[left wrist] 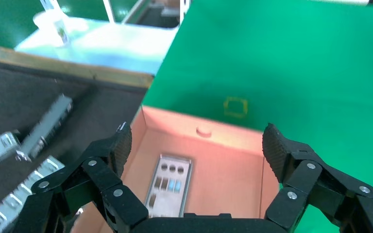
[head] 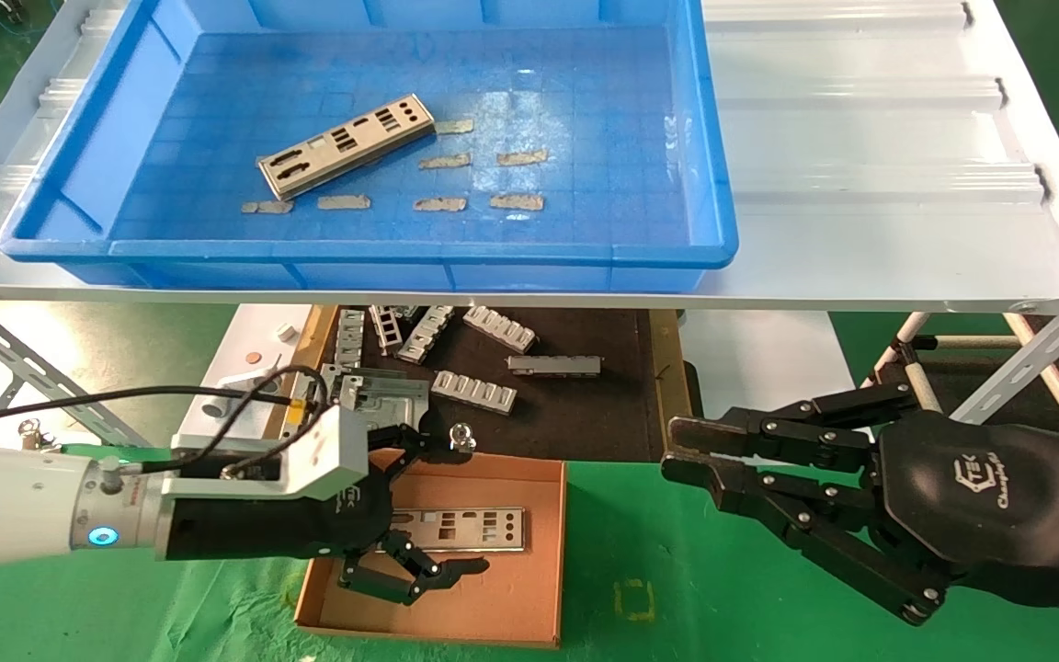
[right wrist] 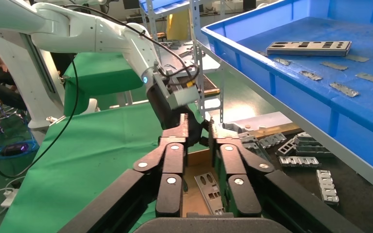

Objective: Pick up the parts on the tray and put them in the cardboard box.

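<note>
On the tray's (head: 373,250) grid floor lies one silver part (head: 346,145), at a slant. The same part (right wrist: 308,47) shows far off in the right wrist view. Below the shelf, the cardboard box (head: 493,598) holds another flat part (head: 470,530). My left gripper (head: 461,501) hovers over the box, open and empty. The left wrist view shows its fingers spread wide (left wrist: 197,141) above the part (left wrist: 170,187) on the box floor (left wrist: 223,170). To the right of the box my right gripper (head: 674,449) hangs over the green cloth. Its fingers (right wrist: 199,127) stand a narrow gap apart, holding nothing.
The tray sits on a white metal shelf (head: 860,138). Tape scraps (head: 520,200) dot the tray floor. Behind the box, a dark mat (head: 585,405) carries several ribbed grey brackets (head: 474,391). Green cloth (head: 677,598) covers the table around the box.
</note>
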You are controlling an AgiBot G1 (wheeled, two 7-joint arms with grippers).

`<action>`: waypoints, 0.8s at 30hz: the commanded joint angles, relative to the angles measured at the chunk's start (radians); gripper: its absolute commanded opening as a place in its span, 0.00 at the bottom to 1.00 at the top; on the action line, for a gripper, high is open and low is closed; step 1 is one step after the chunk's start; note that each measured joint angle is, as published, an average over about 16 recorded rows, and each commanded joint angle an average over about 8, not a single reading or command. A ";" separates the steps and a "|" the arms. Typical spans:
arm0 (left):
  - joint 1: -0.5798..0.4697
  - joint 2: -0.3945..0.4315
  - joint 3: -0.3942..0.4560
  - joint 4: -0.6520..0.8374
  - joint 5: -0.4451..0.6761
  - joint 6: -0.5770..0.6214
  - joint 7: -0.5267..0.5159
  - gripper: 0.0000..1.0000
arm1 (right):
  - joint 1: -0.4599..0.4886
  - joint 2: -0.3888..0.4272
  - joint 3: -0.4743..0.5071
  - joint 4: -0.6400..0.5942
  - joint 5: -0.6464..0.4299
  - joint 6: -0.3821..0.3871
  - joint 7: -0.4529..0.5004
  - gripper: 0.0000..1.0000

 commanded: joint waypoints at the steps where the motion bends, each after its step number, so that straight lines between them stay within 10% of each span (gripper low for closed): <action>1: 0.012 -0.011 -0.024 -0.023 -0.009 0.009 -0.018 1.00 | 0.000 0.000 0.000 0.000 0.000 0.000 0.000 1.00; 24: 0.146 -0.135 -0.294 -0.285 -0.115 0.117 -0.225 1.00 | 0.000 0.000 0.000 0.000 0.000 0.000 0.000 1.00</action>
